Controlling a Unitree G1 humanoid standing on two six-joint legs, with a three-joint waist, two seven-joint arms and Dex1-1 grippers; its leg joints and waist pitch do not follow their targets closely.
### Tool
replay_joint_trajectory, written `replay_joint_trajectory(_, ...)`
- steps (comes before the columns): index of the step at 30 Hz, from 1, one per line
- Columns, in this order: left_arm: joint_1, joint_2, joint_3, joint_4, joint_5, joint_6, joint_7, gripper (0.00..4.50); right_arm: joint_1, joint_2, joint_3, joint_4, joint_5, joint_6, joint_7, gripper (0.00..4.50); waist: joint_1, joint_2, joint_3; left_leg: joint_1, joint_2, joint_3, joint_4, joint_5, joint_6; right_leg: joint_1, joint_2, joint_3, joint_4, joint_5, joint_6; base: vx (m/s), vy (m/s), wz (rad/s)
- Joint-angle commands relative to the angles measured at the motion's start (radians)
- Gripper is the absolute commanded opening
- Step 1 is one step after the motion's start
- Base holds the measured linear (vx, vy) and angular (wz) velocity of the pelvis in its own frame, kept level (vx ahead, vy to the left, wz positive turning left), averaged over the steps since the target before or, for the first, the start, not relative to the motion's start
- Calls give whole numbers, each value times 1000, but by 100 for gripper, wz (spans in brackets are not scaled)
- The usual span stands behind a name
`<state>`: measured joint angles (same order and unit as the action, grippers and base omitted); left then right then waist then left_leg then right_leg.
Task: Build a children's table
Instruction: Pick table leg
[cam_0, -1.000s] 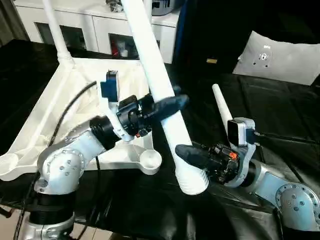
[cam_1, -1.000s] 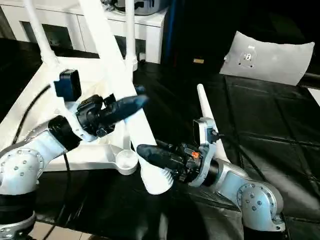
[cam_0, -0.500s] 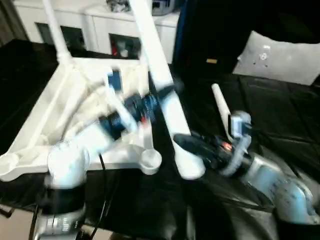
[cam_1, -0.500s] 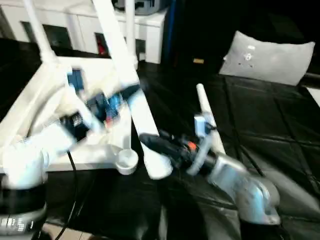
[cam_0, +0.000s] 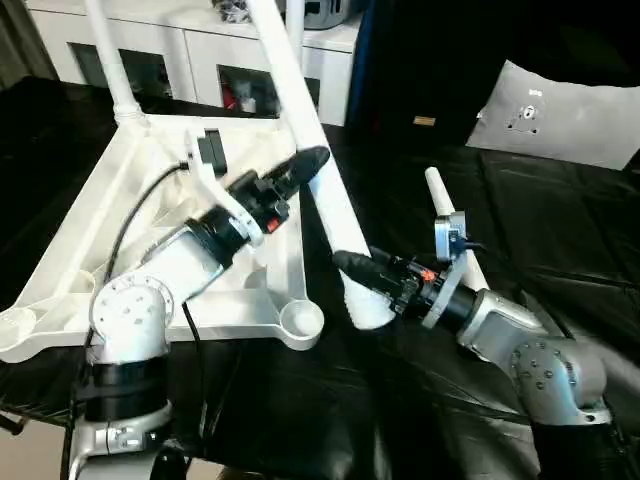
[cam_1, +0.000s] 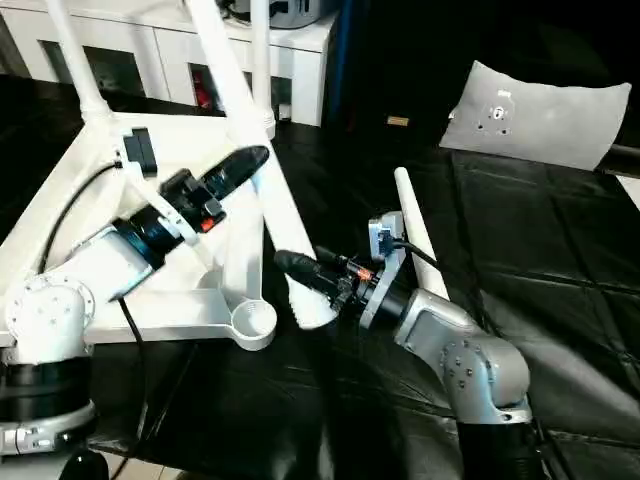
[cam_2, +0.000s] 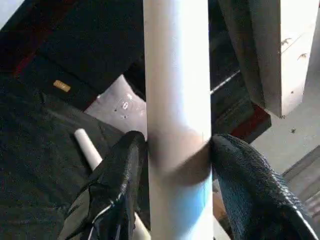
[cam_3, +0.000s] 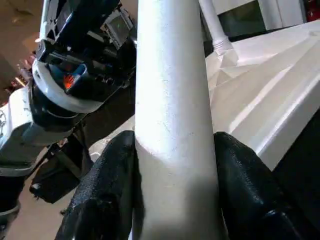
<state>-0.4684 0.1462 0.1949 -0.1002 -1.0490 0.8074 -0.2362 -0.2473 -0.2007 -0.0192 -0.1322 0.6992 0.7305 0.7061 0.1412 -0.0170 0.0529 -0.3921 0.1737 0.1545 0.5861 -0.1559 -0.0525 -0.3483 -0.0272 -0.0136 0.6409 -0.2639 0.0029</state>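
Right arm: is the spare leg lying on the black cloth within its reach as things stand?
Probably not yet. The right gripper is shut on the held leg, as is the left gripper. The spare leg lies under the right wrist, the arm itself over it.

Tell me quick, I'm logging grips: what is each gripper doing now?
Left gripper: shut on the table leg.
Right gripper: shut on the same leg, near its lower end.

White leg clamped between left claw and right claw, beside upturned tabletop.
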Motion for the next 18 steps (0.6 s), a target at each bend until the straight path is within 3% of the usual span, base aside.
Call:
replay_joint_trajectory(1, 19, 7, -41, 4, 47, 12, -10, 228, -16, -8, 15, -5, -4, -27, 18, 190, -5, 4, -61, 29, 50, -14, -64, -146, -64, 21, -96, 39, -81, 9, -104, 0, 0, 0)
replay_joint_trajectory(3, 42, 14, -67, 20, 94, -5, -21, 228, -3, -12, 29, -16, -7, -23, 28, 190, -6, 7, -59, 30, 52, -16, -68, -160, -66, 19, -96, 39, -84, -7, -94, 0, 0, 0)
replay_joint_trajectory(7, 62, 29, -89, 19, 122, -11, -30, 226, 11, -11, 33, -27, -3, -21, 34, 190, -6, 4, -61, 29, 51, -15, -67, -156, -65, 21, -96, 40, -82, 10, -93, 0, 0, 0)
replay_joint_trajectory(18, 69, 19, -79, 34, 123, -11, -59, 226, 40, -42, 60, -80, 40, 12, 108, 189, -5, 2, -58, 29, 51, -14, -66, -167, -54, 20, -97, 40, -85, -17, -114, 0, 0, 0)
